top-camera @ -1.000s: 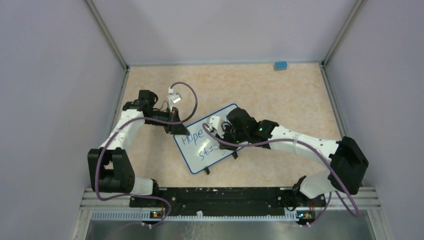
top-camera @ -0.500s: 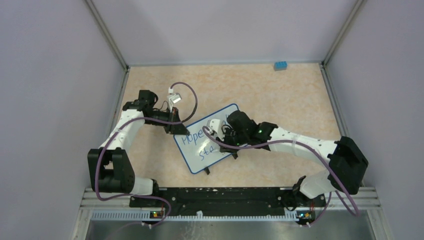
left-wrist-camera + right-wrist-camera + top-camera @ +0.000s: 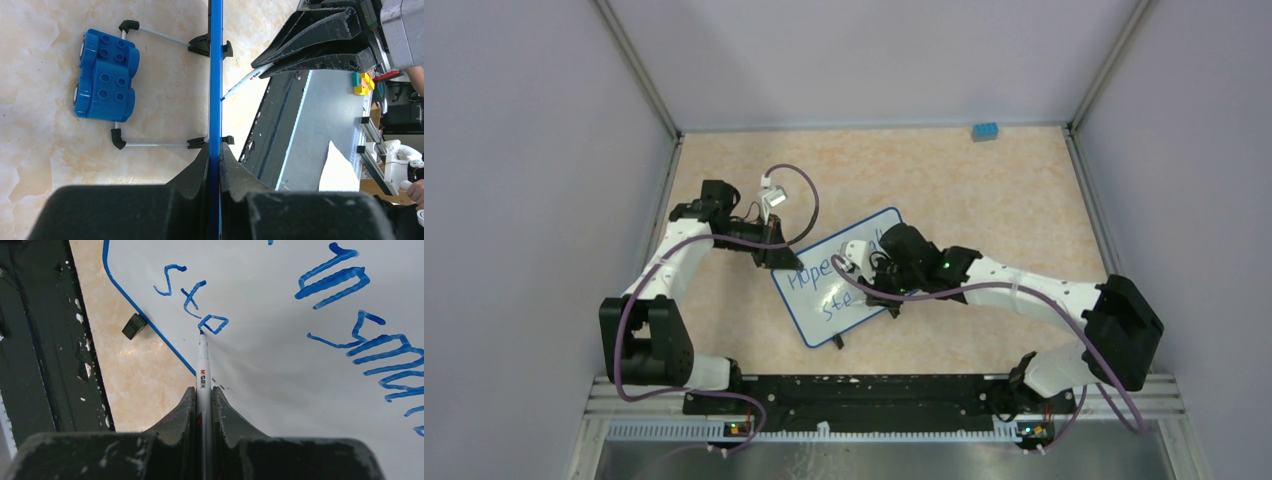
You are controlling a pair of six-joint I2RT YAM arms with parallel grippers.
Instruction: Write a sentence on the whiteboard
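- The whiteboard [image 3: 300,390] sits propped on its feet right under our right gripper [image 3: 202,392]. Its blue rim runs straight out from between the fingers of our left gripper [image 3: 215,150].
- The sentence [image 3: 192,297] is only partly written. Its second line shows three letters, and the tip of the pen [image 3: 202,360] touches the third, just ahead of our right fingertips.
- Our right gripper is pressed together on the pen, and our left one pinches the board's rim (bracing it, we judge).
- If we press too hard, the board could rock on its thin feet or twist in the left pinch, warping the strokes.
- If we press too lightly, or the pen slides back between the fingers, the letters would have gaps.
- A blue toy brick [image 3: 105,75] lies beyond the board from our left gripper, well apart.
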